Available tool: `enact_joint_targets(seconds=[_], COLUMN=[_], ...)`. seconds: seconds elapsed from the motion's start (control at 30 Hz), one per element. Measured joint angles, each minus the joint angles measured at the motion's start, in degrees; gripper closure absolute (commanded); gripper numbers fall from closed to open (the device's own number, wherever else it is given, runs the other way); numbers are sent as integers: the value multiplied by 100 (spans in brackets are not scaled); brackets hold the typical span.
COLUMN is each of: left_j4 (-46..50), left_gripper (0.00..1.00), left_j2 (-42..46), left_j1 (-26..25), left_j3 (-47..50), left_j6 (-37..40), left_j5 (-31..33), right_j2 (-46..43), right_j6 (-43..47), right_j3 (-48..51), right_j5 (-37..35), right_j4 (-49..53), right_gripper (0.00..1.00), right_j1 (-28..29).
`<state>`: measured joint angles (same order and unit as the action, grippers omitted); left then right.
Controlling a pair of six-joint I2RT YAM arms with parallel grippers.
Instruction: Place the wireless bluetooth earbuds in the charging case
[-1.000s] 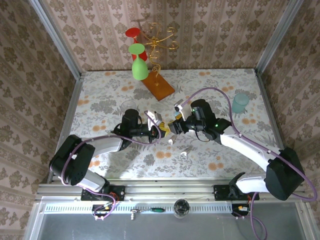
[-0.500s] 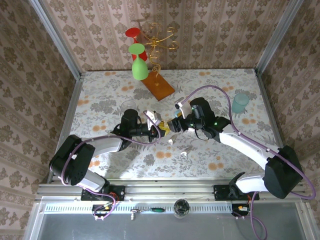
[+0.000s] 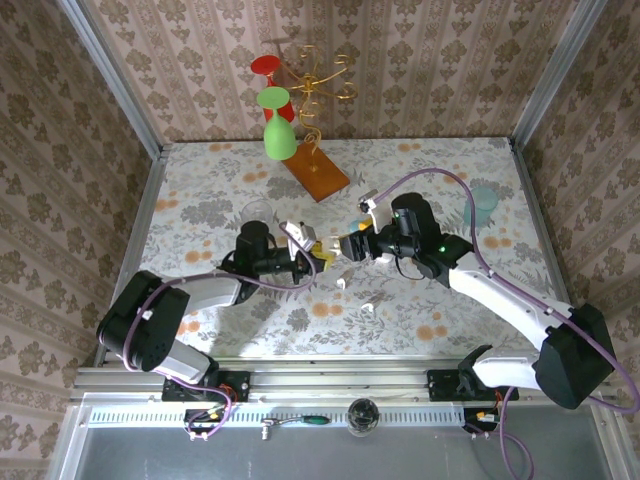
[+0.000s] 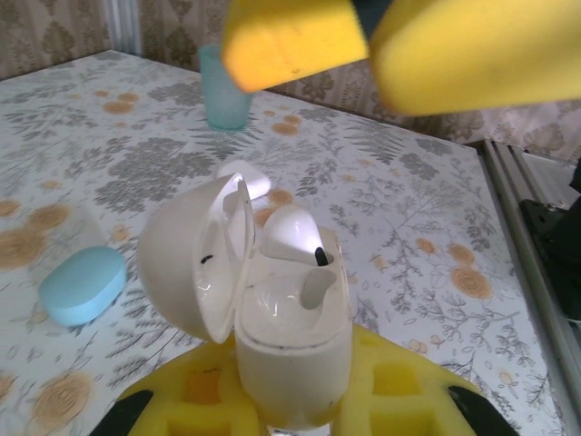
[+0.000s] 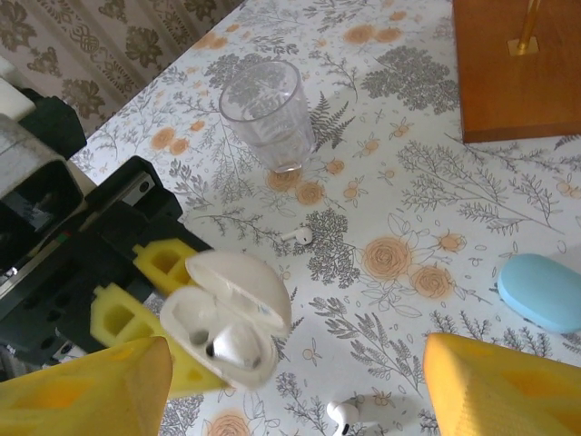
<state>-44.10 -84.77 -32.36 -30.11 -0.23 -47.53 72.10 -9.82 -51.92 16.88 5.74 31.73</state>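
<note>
Now L jaws clamped on open case (image 4: pixel 292 350), earbud (image 4: pixel 289 236) in it; R jaws wide, empty, close by.

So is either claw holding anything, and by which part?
The left gripper clamps the opened white charging case by its lower half, between its yellow pads. The right gripper is open and empty.

right gripper (image 3: pixel 343 248) opened wider, backed off charging case (image 4: pixel 291 338)

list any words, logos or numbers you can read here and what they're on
None can be read.
The white charging case, the blue case, the clear cup and the wooden base show no lettering, label or brand mark.
</note>
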Motion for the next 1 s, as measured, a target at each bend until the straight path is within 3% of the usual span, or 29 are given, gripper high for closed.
enact_joint_targets(seconds=[0.2,0.53,0.73,1.0], left_j4=[-422,-664,-461,-435], left_gripper=[100,100,100,100], left_j2=[295,1497,2133,2341], left_j1=[507,1019,1373,1792], left_j3=[407,848,1005,1226], left_j6=[-275,-560,-627,-916], left_j5=[157,675,1156,1823], right_j2=[160,1768,2763,4120], right_j6=[-409,-597,-483,-221], right_j3=[-35,-1099,-1923,-3115], right_j5=[-175,-625,-822,-1360], right_j4=[-35,612,686,820], right_gripper=[29,41,37,34], right_j1=[-197,-28,339,868])
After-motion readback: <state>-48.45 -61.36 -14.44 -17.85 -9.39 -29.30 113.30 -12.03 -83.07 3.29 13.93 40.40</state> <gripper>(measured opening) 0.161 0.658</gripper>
